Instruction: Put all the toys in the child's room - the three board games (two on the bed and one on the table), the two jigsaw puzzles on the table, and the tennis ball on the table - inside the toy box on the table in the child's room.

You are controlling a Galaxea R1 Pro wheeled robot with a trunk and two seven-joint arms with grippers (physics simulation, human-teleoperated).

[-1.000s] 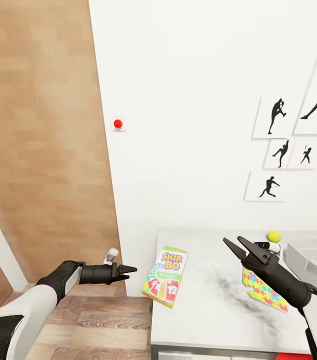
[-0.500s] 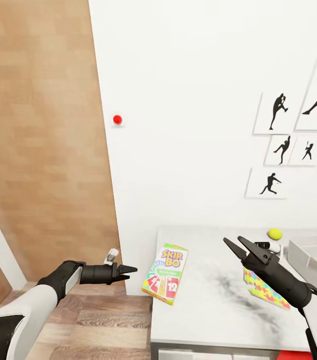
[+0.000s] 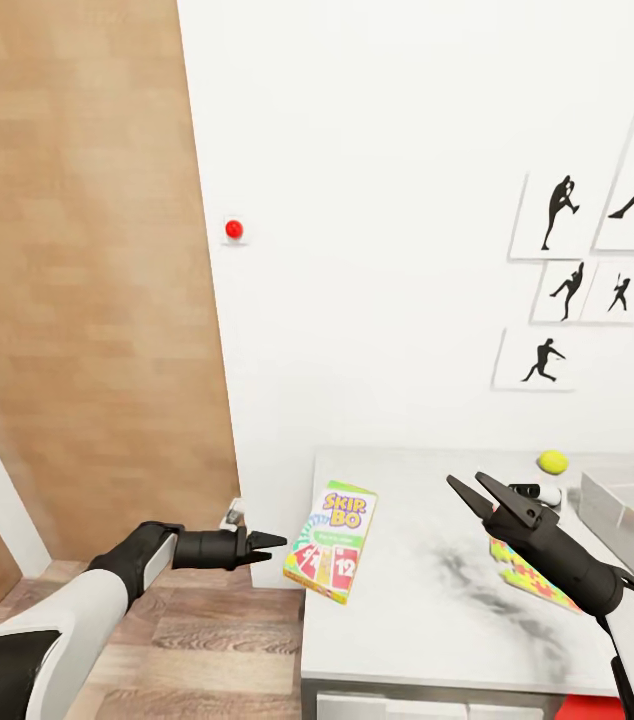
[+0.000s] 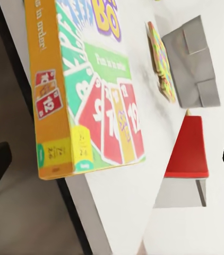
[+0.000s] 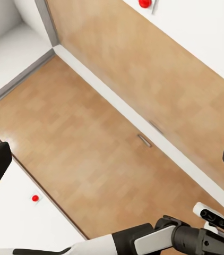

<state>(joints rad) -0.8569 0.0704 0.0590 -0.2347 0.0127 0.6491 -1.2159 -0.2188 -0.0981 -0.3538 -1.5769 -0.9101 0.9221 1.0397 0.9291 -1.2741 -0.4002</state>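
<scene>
The green-orange-red board game [image 3: 331, 544] overhangs the table [image 3: 427, 620] edge, just beside the left gripper [image 3: 267, 541], fingers apart. Its orange side shows from the left wrist. Right gripper [image 3: 477, 489] gapes; farther, tennis ball [image 3: 553, 461].

A child's room in a home: sports-silhouette wall pictures [image 3: 561, 288], a Skip-Bo board game [image 3: 331, 543] and jigsaw puzzle [image 3: 525, 578] on the worktop [image 3: 427, 610], wood-plank floor [image 3: 207, 650].
</scene>
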